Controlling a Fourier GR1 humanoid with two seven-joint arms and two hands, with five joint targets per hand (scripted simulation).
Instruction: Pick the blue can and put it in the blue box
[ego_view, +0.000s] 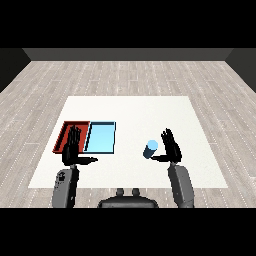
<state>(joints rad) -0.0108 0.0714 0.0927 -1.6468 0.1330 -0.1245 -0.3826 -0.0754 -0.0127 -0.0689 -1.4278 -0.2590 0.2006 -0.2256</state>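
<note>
A light blue can (150, 149) stands on the white table (135, 112), right of centre. My right hand (171, 148) is just to its right, fingers straight and open, thumb reaching toward the can's base; whether it touches the can I cannot tell. The light blue tray (101, 137) lies to the left of the can with nothing in it. My left hand (71, 148) is open, fingers straight, over the near end of the red tray (67, 131), thumb pointing right below the blue tray.
The red tray and the light blue tray lie side by side at the table's left. The table's near edge runs just behind both forearms. Grey wood floor surrounds the table.
</note>
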